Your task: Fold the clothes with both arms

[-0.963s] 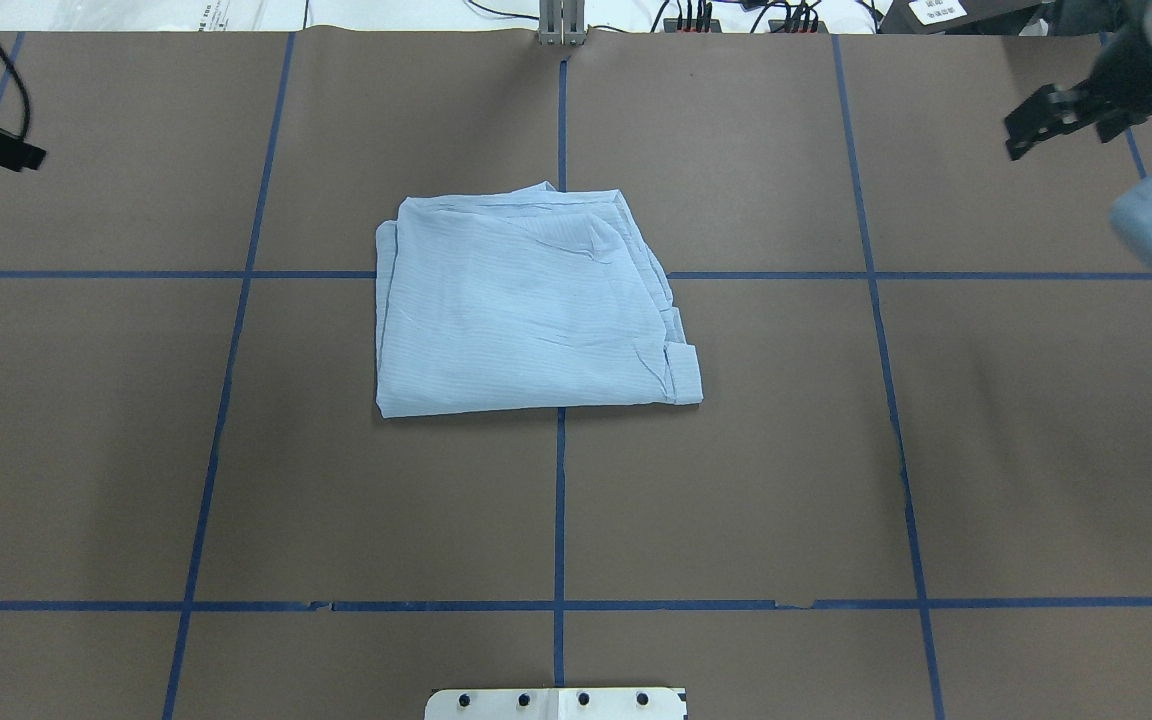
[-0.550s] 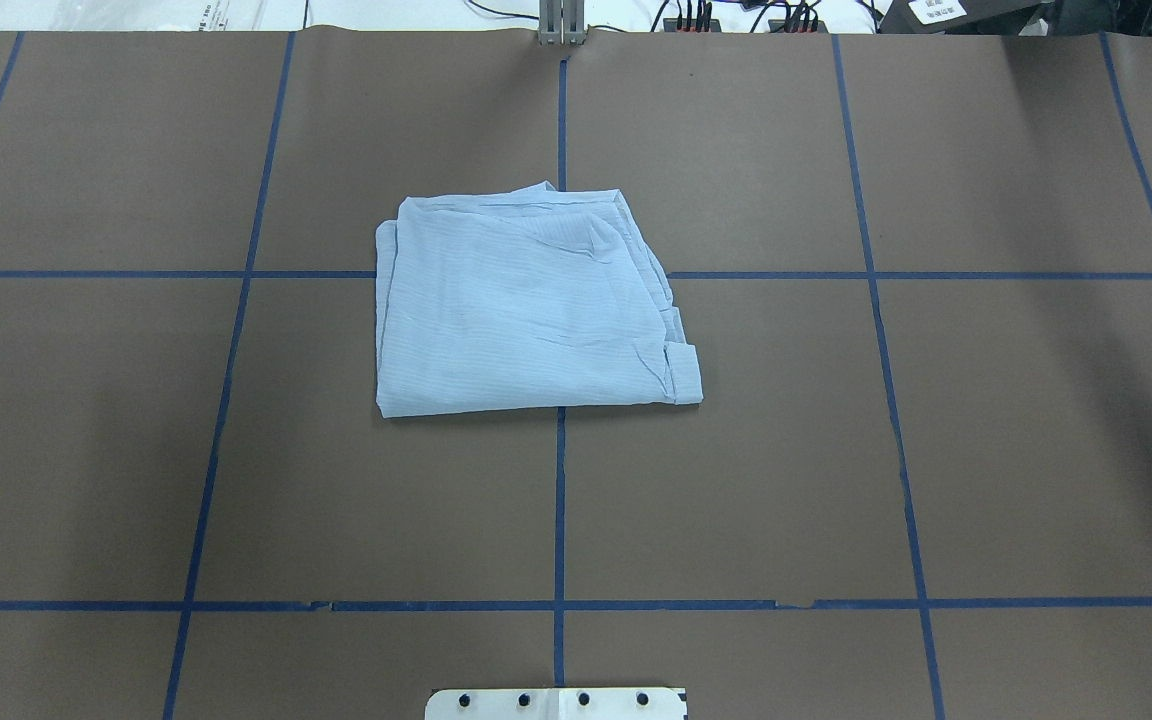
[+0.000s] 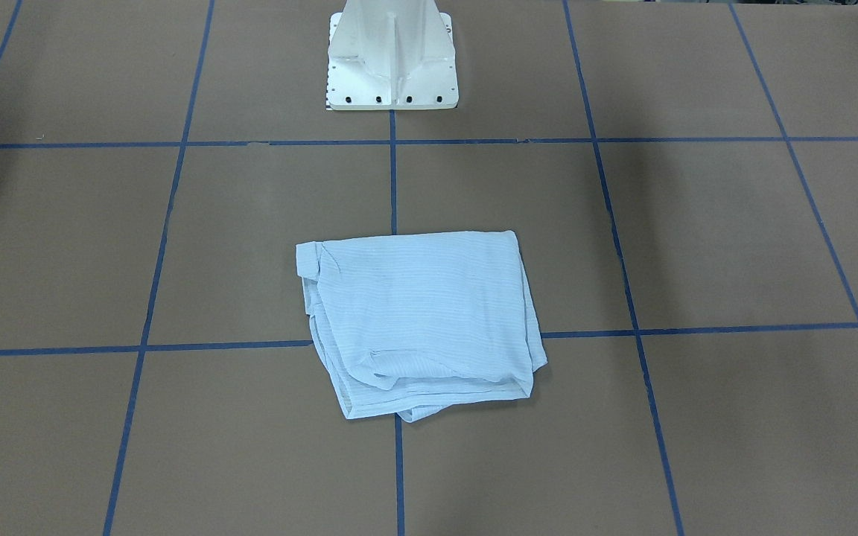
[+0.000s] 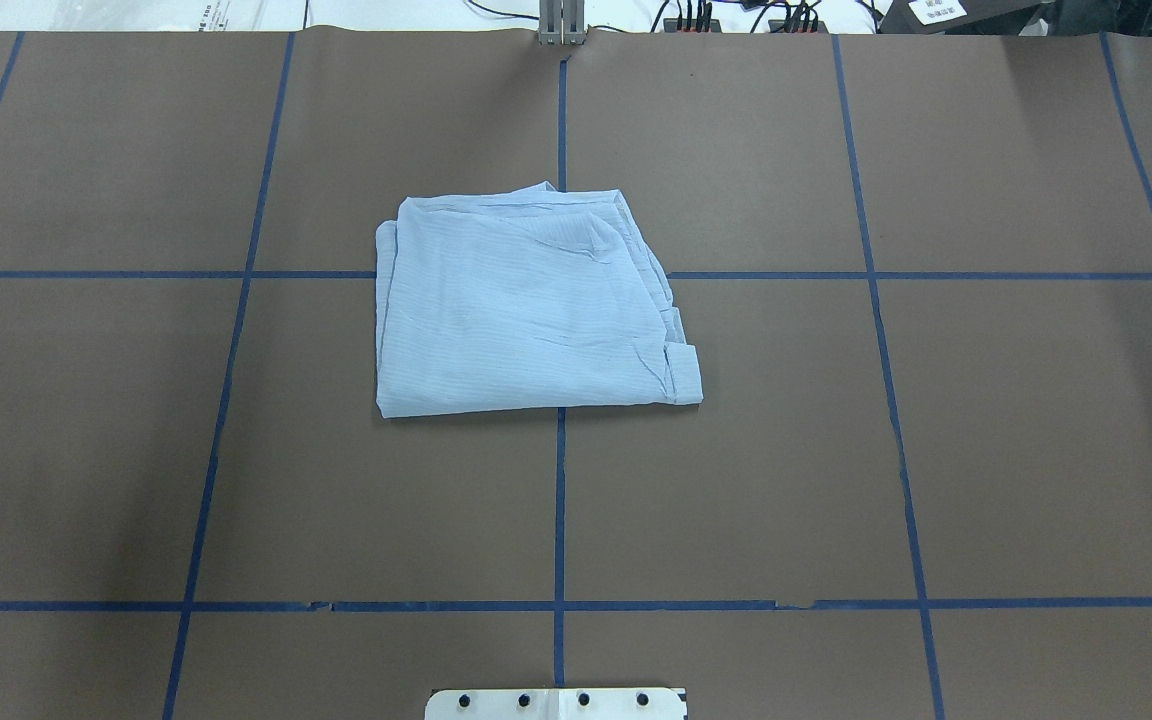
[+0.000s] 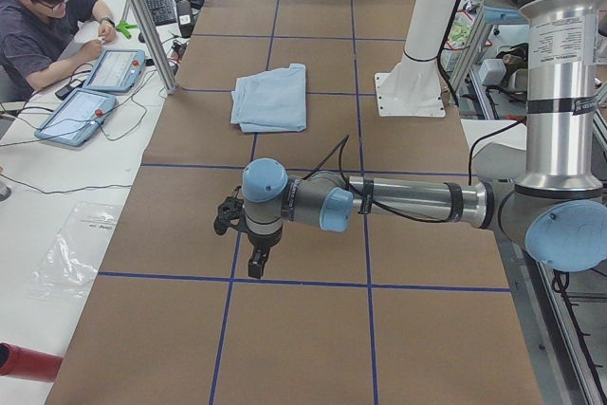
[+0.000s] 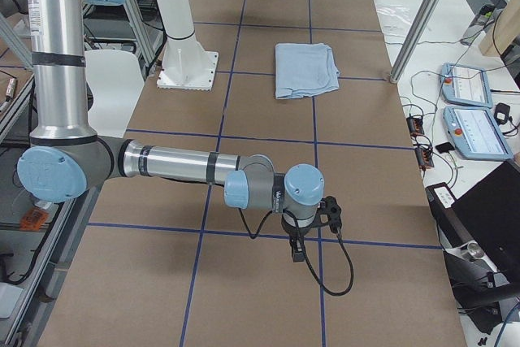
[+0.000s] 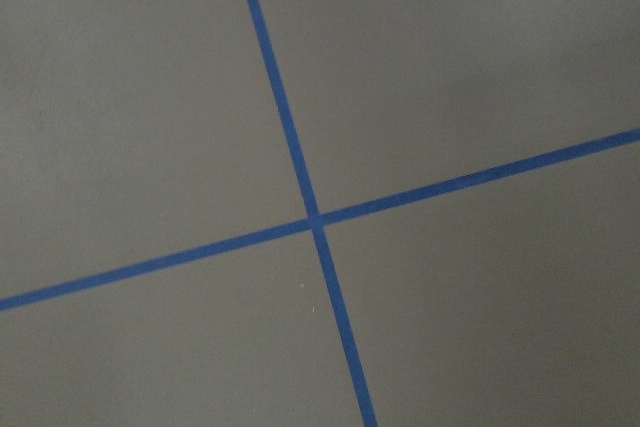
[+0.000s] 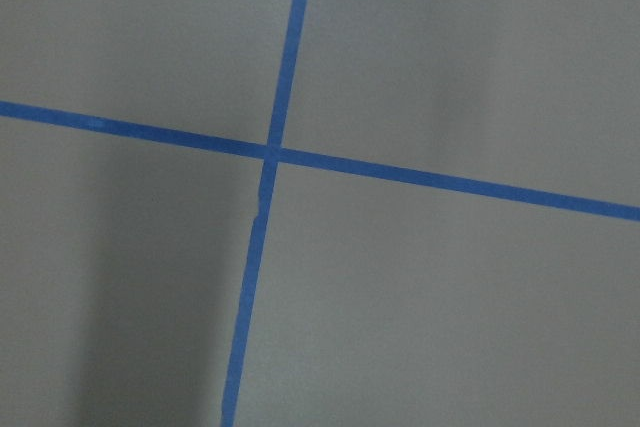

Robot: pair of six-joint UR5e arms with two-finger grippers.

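Overhead exterior: shirt (image 4: 526,300) lies near the middle of the table (image 4: 836,450), folded into a compact, roughly square packet, with sleeves and collar tucked out of sight. Its far edge and the edge on my right show loose, uneven layer ends; the near edge is a clean fold. Judgement: folding looks done or nearly so. At most the ragged side needs a tidy, or one more halving is left. Neither end effector shows in this view or the front-facing one. Exterior left: my left end effector (image 5: 257,267) hangs low over bare table, pointing down, well apart from the shirt, out toward the table's left end. Exterior right: my right end effector (image 6: 297,251) sits likewise toward the right end, also well apart from the shirt. No cloth hangs from either. Whether the fingers are spread or pressed together I cannot tell from these side views. Wrist cameras show only brown table and a tape cross (image 7: 315,219) each, no cloth, no fingers. Shirt lies between the two end effectors, touched by neither.
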